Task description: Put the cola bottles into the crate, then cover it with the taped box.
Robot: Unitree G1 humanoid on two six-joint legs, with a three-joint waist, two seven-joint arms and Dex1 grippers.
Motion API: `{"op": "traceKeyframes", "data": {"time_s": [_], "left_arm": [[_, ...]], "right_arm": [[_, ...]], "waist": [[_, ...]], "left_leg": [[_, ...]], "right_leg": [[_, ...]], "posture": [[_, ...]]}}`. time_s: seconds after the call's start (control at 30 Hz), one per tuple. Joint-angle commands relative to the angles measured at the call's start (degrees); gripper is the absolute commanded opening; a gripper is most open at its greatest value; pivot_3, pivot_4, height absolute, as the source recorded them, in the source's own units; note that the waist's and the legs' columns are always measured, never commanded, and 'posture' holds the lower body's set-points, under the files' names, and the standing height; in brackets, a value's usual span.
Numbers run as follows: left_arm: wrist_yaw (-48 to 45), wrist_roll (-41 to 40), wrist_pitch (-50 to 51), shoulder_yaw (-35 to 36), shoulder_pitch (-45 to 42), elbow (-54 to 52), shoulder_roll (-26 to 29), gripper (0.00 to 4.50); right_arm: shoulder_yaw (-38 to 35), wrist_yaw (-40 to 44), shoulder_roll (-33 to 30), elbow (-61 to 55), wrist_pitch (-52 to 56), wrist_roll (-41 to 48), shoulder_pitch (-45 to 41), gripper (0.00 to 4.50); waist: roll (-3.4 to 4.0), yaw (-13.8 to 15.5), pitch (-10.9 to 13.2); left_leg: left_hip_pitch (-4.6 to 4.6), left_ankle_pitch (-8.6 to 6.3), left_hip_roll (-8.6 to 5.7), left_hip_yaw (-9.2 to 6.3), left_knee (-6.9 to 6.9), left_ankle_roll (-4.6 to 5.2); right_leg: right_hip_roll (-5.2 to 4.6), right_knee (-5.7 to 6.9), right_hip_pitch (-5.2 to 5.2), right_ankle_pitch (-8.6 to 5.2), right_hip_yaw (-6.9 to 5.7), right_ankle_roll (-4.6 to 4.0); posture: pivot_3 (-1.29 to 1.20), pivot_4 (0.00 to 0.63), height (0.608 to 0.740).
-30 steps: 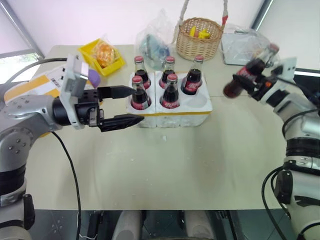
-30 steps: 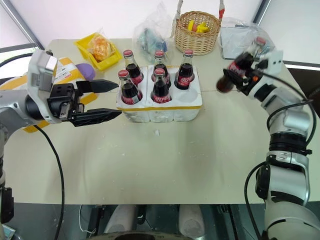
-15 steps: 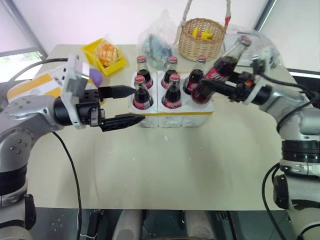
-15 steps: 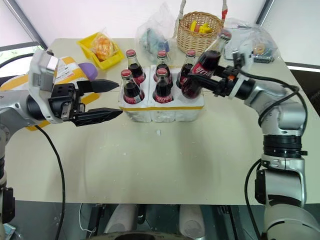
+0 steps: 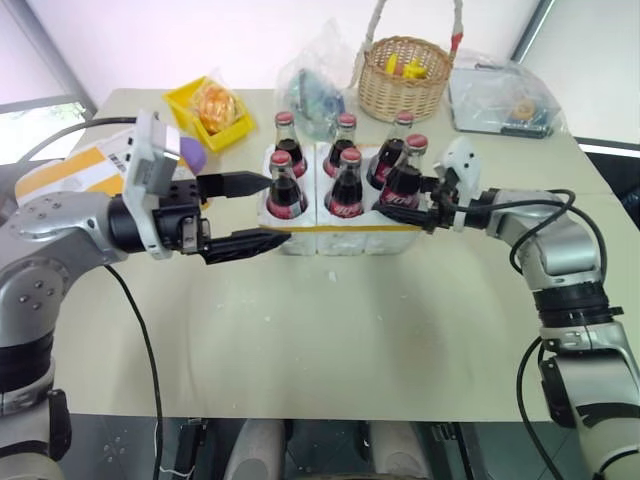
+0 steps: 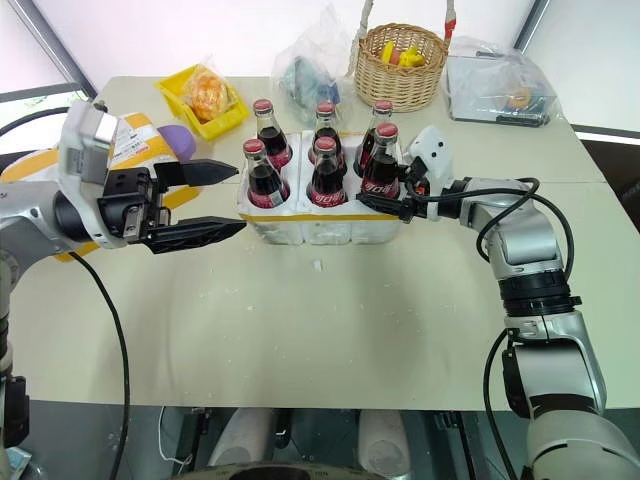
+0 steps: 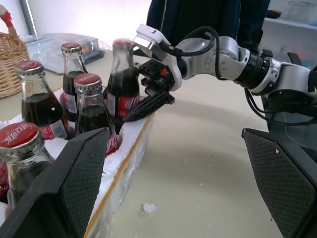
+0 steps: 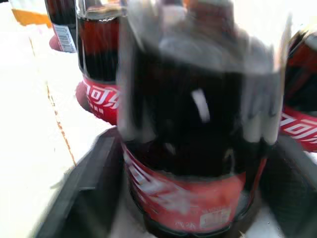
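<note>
The sixth cola bottle (image 6: 381, 166), smooth breakable glass best taken round its labelled body, is seen upright in the crate (image 6: 322, 218), apparently just released between the spread right tool (image 6: 385, 200), while the left tool (image 6: 208, 200) is held open, empty.

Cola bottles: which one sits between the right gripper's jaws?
The cola bottle in the crate's front row, at the robot's right end. The right gripper has its jaws either side of its body; the other five cola bottles stand clear of both grippers.
</note>
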Motion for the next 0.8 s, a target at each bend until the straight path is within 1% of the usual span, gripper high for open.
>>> {"op": "traceKeyframes", "data": {"time_s": [0.03,0.1,0.13,0.23,0.3,0.33,0.4,0.43,0.5,0.57,0.67,0.8], "left_arm": [[0.1,-0.8,-0.5,2.0,0.1,-1.4,0.8,4.50],[0.2,-0.5,-0.5,2.6,0.9,-1.6,1.3,4.50],[0.4,0.0,-0.6,3.7,2.0,-1.8,2.0,4.50],[1.6,2.6,-1.2,9.0,7.5,-2.8,4.8,4.50],[2.2,4.2,-2.0,11.9,11.0,-3.6,6.1,4.50],[2.7,6.5,-3.0,14.2,13.7,-3.9,6.8,4.50],[4.6,13.2,-4.9,20.4,20.8,-3.7,7.6,4.50],[5.2,15.4,-5.8,22.5,23.4,-3.7,7.7,4.50],[7.1,23.2,-9.2,27.4,30.8,-3.0,7.0,4.50],[8.8,29.7,-12.2,30.8,36.8,-2.0,6.2,4.50],[12.2,40.5,-18.1,33.1,44.5,1.1,5.4,4.50],[18.4,55.6,-29.3,31.7,51.9,8.9,5.9,4.50]], "right_arm": [[-0.8,0.8,-0.2,-2.9,0.0,0.4,0.8,4.44],[-1.8,1.8,-0.8,-4.1,0.4,1.5,1.4,4.44],[-2.7,3.3,-2.2,-5.2,0.5,2.5,2.0,4.44],[-6.9,8.6,-7.6,-8.7,0.5,5.9,3.9,4.44],[-8.9,9.7,-9.9,-9.7,1.5,7.7,4.6,4.44],[-10.4,10.4,-11.4,-9.9,2.0,8.5,4.7,4.44],[-14.0,12.0,-15.0,-10.2,3.4,10.3,5.2,4.44],[-15.0,12.4,-16.1,-10.5,3.9,11.0,5.6,4.44],[-17.5,14.3,-19.1,-11.0,5.3,12.8,7.1,4.44],[-19.5,16.2,-21.1,-11.7,6.6,14.8,8.6,4.44],[-21.3,17.6,-22.7,-13.4,10.1,18.9,9.1,4.44],[-22.4,16.9,-22.0,-16.1,16.6,25.4,7.1,4.44]], "waist": [[-0.01,0.0,0.0],[-0.01,-0.1,0.0],[0.00,-0.1,0.0],[0.02,0.0,0.0],[0.01,0.1,0.0],[0.01,0.1,0.0],[0.01,-0.2,0.0],[0.02,-0.3,0.0],[-0.01,-0.3,0.0],[-0.02,-0.2,0.0],[-0.02,-0.2,0.0],[-0.02,-0.1,0.0]], "left_leg": [[0.01,0.00,0.00,0.00,0.00,0.00],[0.01,0.00,0.00,0.00,0.01,0.00],[0.01,0.00,0.00,0.00,0.00,0.00],[-0.03,0.00,0.00,0.00,-0.01,0.00],[-0.04,-0.01,0.00,0.02,-0.04,0.01],[-0.04,-0.01,0.00,0.01,-0.04,0.01],[0.00,-0.02,0.02,0.03,-0.05,0.01],[0.01,-0.02,0.02,0.04,-0.05,0.01],[0.04,-0.02,0.04,0.07,-0.07,0.01],[0.04,-0.03,0.09,0.11,-0.08,-0.01],[0.03,-0.04,0.11,0.20,-0.10,-0.01],[0.01,-0.04,0.20,0.32,-0.10,-0.02]], "right_leg": [[0.00,0.00,0.01,0.00,0.00,0.00],[0.00,0.00,0.01,0.00,0.00,0.00],[0.00,0.00,0.01,0.00,0.00,0.00],[0.00,-0.01,-0.04,0.00,0.01,0.00],[0.00,-0.04,-0.04,-0.01,0.02,-0.01],[0.00,-0.05,-0.05,-0.01,0.02,-0.01],[0.00,-0.05,-0.02,-0.02,0.03,-0.03],[0.00,-0.05,-0.03,-0.03,0.03,-0.08],[0.00,-0.04,-0.04,-0.11,0.05,-0.24],[0.02,-0.10,-0.02,-0.11,0.05,-0.32],[0.01,-0.17,-0.05,-0.11,0.11,-0.37],[0.01,-0.17,-0.17,-0.06,0.18,-0.44]], "posture": [[0.00,0.150,0.737],[0.00,0.150,0.737],[0.00,0.150,0.737],[0.00,0.150,0.737],[0.00,0.150,0.737],[0.00,0.150,0.737],[0.00,0.150,0.737],[0.00,0.150,0.737],[0.00,0.150,0.737],[0.00,0.150,0.737],[0.00,0.150,0.737],[0.00,0.150,0.737]]}}
